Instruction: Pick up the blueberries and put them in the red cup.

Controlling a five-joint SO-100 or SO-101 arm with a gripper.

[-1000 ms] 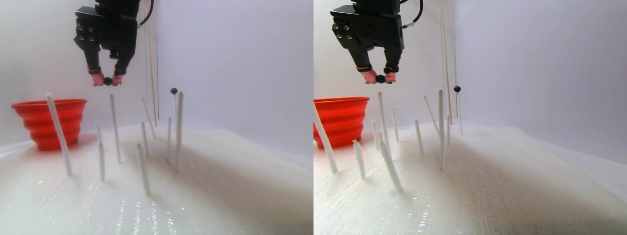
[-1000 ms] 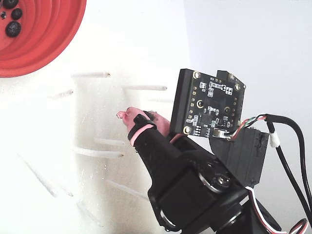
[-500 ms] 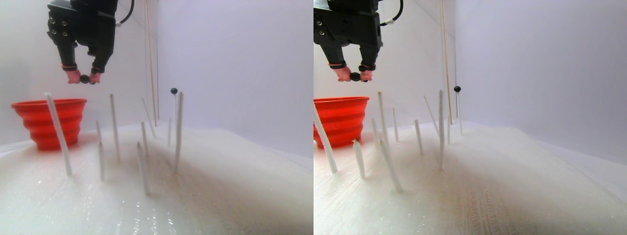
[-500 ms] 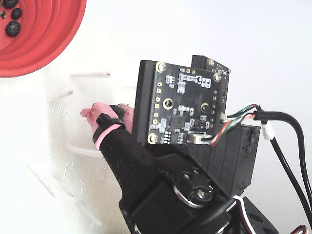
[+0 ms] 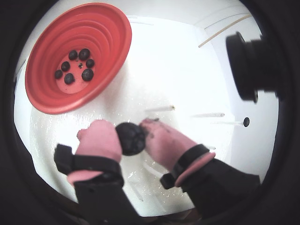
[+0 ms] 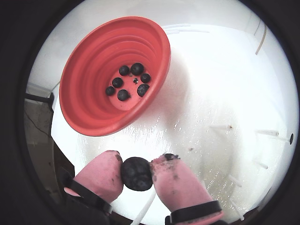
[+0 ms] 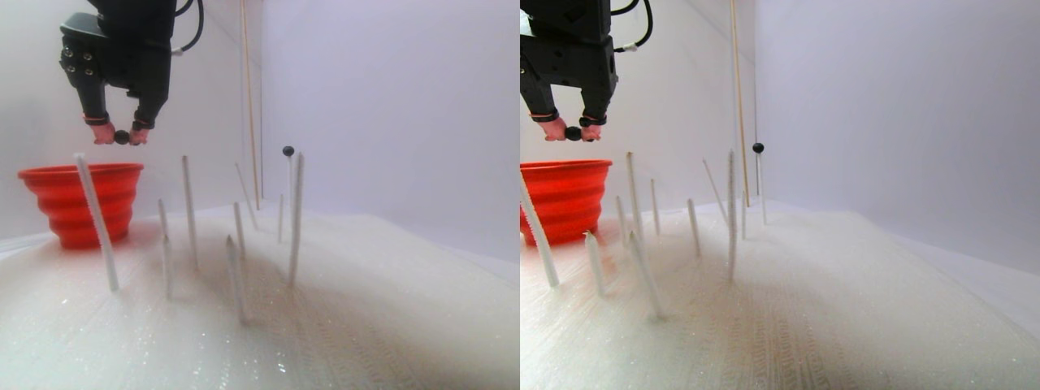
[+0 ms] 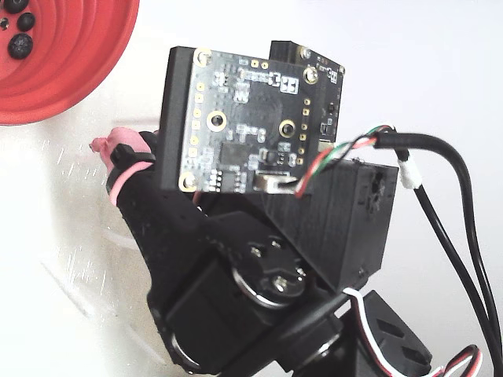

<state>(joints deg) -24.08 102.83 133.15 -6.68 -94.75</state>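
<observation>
My gripper (image 5: 129, 134) is shut on one dark blueberry (image 5: 131, 139), pinched between its pink fingertips (image 6: 105, 172). The stereo pair view shows the gripper (image 7: 120, 136) hanging higher than the rim of the red cup (image 7: 77, 203), over its right part. In both wrist views the red cup (image 5: 110, 40) (image 6: 89, 89) lies ahead to the upper left, with several blueberries (image 5: 75, 66) (image 6: 127, 82) on its bottom. Another blueberry (image 7: 288, 151) (image 5: 246, 122) sits atop a white stick at the right. In the fixed view the berry in the gripper is hidden by the arm, and the cup (image 8: 75, 75) fills the top left corner.
Several thin white sticks (image 7: 188, 213) stand upright on the glittery white floor (image 7: 341, 309), right of the cup. A wooden rod (image 7: 249, 97) leans at the white back wall. A bare circuit board (image 8: 244, 118) rides on the arm.
The gripper has carried the blueberry leftward, from over the sticks to beside the cup's rim, keeping its grip. The berry on the stick has stayed put.
</observation>
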